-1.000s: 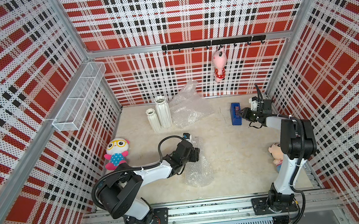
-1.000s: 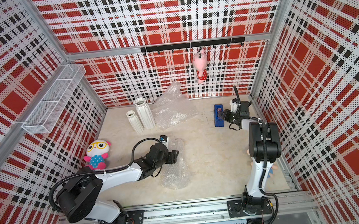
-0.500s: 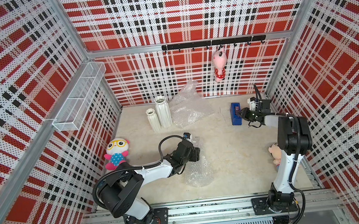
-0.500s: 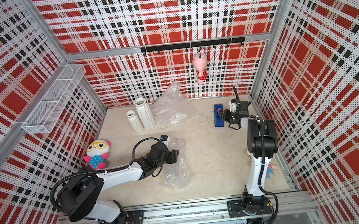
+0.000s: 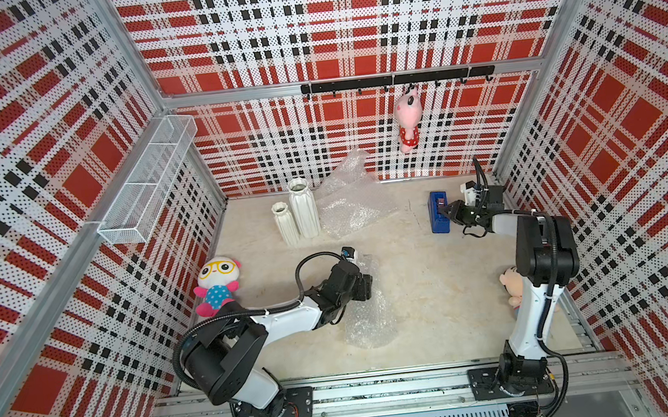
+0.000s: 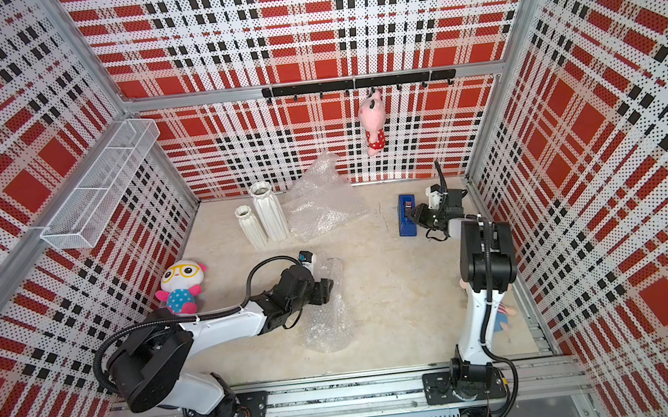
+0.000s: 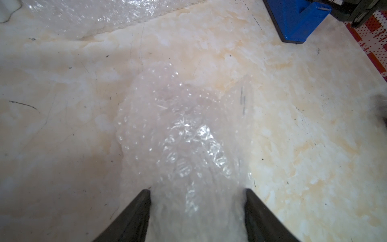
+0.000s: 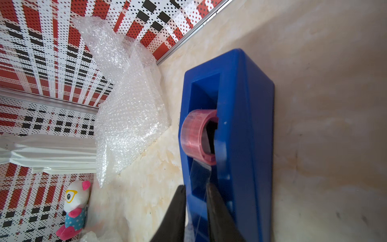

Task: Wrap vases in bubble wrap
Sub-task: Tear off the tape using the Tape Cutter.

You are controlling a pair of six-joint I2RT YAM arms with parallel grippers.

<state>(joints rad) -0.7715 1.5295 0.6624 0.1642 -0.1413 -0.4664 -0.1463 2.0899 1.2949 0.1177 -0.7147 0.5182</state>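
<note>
**Fig. Fetching tape to seal the first bundle**

The left gripper [image 7: 198, 190] lies low over the table [image 5: 436, 291]. Its jaws stand part open on either side of a rolled bundle [image 7: 182, 136] of bubble wrap, and the wrap fills the space between them. In both top views this bundle lies near the front middle of the table. Its contents cannot be made out through the bubbles. No glass vase stands in the open, so that vase is judged to be inside.

The right gripper [image 8: 195, 188] is at the cutter end of the blue dispenser [image 8: 240, 125], near the back right corner. Its fingers stand on either side of the clear strip [image 8: 200, 174] that runs down from the red roll [image 8: 196, 136], with a narrow gap between them. Whether they already pinch the strip cannot be told.

The short vase [image 5: 285, 222] and tall vase [image 5: 303, 208] stand upright and bare at the back left, close side by side. A spare sheet [image 5: 348, 204] lies crumpled just beside the tall one, with one corner rising against the back wall.

The step in hand is judged to be taping. The next move calls for a firm pinch on the strip's free end, a steady pull, and a tear across the cutter. The tape then has to be carried to the bundle while the left jaws hold the wrap closed. The thin strip may slip or cling to a finger.
</note>
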